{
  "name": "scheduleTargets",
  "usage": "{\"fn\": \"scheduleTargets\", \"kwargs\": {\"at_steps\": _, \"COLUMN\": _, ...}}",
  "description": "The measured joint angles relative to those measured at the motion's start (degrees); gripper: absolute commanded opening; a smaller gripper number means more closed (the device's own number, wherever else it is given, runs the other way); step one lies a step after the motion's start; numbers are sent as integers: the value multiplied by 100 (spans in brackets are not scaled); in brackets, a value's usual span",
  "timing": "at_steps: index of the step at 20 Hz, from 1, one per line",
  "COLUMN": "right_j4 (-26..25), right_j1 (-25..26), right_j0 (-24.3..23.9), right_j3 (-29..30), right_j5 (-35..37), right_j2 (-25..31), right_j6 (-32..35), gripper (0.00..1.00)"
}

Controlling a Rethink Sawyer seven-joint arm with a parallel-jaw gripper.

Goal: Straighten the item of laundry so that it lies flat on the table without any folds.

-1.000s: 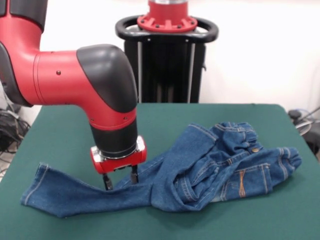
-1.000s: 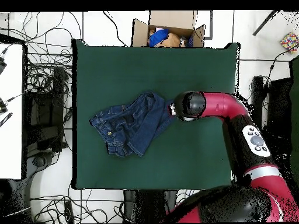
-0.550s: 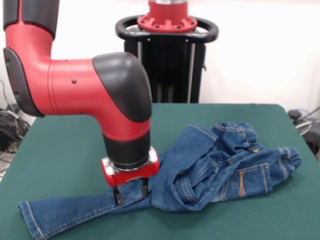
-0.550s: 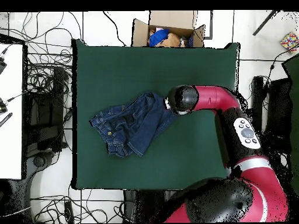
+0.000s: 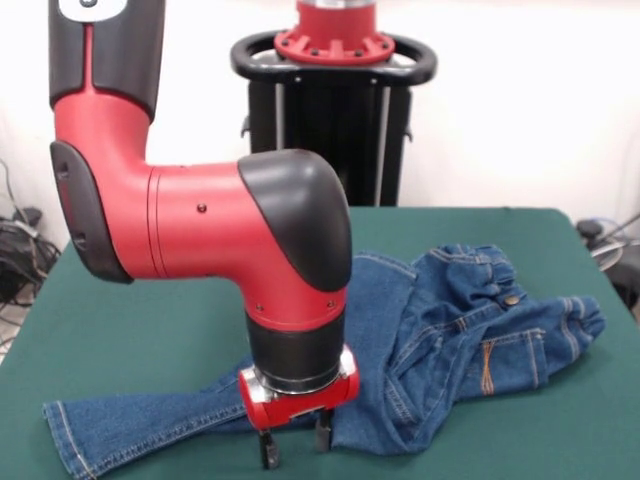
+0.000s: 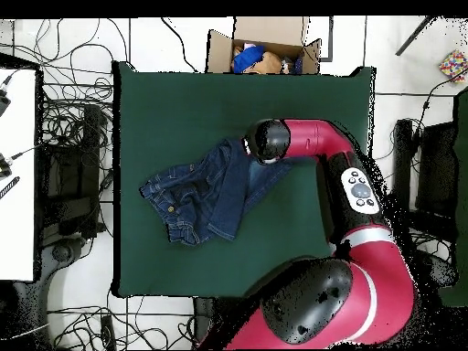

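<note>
The blue denim jeans (image 5: 450, 320) lie crumpled on the green table (image 5: 130, 330). The waistband is bunched at the right, and one leg stretches left to a hem (image 5: 60, 430) near the front edge. My gripper (image 5: 295, 447) points straight down at the near edge of that leg, where it joins the bunched part, with its fingers wide open. In the overhead view the jeans (image 6: 196, 192) sit at mid-table. There the arm's black wrist (image 6: 270, 142) covers the gripper and the jeans' right end.
A cardboard box (image 6: 265, 46) with coloured items stands beyond the table's top edge in the overhead view. Cables and equipment (image 6: 64, 174) lie on the floor at the left. The red arm (image 6: 356, 201) crosses the table's right side.
The gripper has moved toward the table's near edge and rightward in the front view. It dragged the leg with it, so the leg now lies lower and straighter.
</note>
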Motion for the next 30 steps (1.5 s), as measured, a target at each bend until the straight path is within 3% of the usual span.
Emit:
{"fn": "scheduleTargets", "kwargs": {"at_steps": 8, "right_j4": -2, "right_j1": 41, "right_j0": 69, "right_j3": -164, "right_j5": 257, "right_j2": -10, "right_j6": -1, "gripper": 100}}
{"fn": "scheduleTargets", "kwargs": {"at_steps": 13, "right_j4": 18, "right_j1": -148, "right_j0": 69, "right_j3": 83, "right_j5": 90, "right_j2": -21, "right_j6": -1, "gripper": 100}}
{"fn": "scheduleTargets", "kwargs": {"at_steps": 18, "right_j4": 290, "right_j1": -859, "right_j0": 64, "right_j3": 842, "right_j5": -161, "right_j2": -21, "right_j6": -1, "gripper": 100}}
{"fn": "scheduleTargets", "kwargs": {"at_steps": 22, "right_j4": 805, "right_j1": -1794, "right_j0": 97, "right_j3": 1606, "right_j5": -172, "right_j2": -31, "right_j6": -1, "gripper": 100}}
{"fn": "scheduleTargets", "kwargs": {"at_steps": 30, "right_j4": 1292, "right_j1": -2700, "right_j0": 331, "right_j3": 2067, "right_j5": -169, "right_j2": -82, "right_j6": -1, "gripper": 100}}
